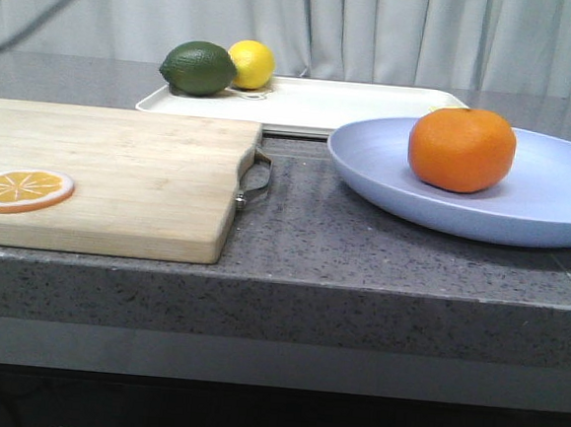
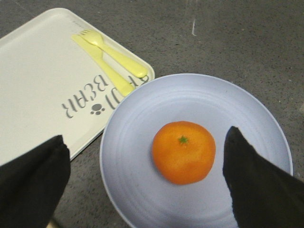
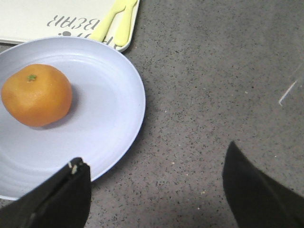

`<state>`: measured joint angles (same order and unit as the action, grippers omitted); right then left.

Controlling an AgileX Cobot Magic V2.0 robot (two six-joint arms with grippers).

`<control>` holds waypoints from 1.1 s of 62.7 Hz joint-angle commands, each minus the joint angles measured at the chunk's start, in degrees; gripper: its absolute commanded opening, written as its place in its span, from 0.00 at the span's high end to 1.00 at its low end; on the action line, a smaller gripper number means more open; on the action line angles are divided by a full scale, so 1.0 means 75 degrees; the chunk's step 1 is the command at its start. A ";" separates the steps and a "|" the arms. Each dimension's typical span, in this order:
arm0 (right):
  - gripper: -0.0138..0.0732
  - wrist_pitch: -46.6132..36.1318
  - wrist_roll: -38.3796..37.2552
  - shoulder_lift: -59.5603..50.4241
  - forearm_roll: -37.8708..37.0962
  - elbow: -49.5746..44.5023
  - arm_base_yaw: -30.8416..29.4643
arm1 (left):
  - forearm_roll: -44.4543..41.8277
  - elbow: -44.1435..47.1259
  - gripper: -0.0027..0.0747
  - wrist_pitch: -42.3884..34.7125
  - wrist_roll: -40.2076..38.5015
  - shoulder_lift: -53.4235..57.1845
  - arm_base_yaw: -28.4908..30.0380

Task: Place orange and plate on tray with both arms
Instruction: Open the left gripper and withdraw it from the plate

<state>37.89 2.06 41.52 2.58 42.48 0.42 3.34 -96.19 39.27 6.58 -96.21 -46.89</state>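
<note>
Two sets of jaws, both mine, hang wide and empty: my left gripper over the orange, my right gripper beside the plate rim. Nearest on the counter, that lavender plate carries the dimpled orange, round and likely to roll. I judge the plate stiff, smooth and light; its thin rim is the hold. Farther back lies the cream tray.

Orange on plate, tray behind.
</note>
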 commanded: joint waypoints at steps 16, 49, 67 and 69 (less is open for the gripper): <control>0.17 -0.0513 0.0078 -0.0003 -0.0078 0.0216 -0.0013 | 0.0185 0.2557 0.15 -0.0984 -0.0250 0.2650 0.0645; 0.17 -0.0649 0.0078 -0.0003 -0.0029 0.0216 -0.0013 | 0.0185 0.5576 0.15 -0.0984 -0.0263 0.6064 0.1617; 0.17 -0.0464 0.0072 -0.0003 0.0382 0.0227 -0.0013 | 0.0143 0.5872 0.15 -0.0998 -0.0263 0.6674 0.1672; 0.17 -0.0373 0.0072 -0.0003 0.0495 0.0227 -0.0013 | 0.0143 0.5872 0.15 -0.0998 -0.0263 0.6674 0.1672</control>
<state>37.65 2.06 41.52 4.56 42.48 0.42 3.95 -50.70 36.14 5.18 -46.62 -34.55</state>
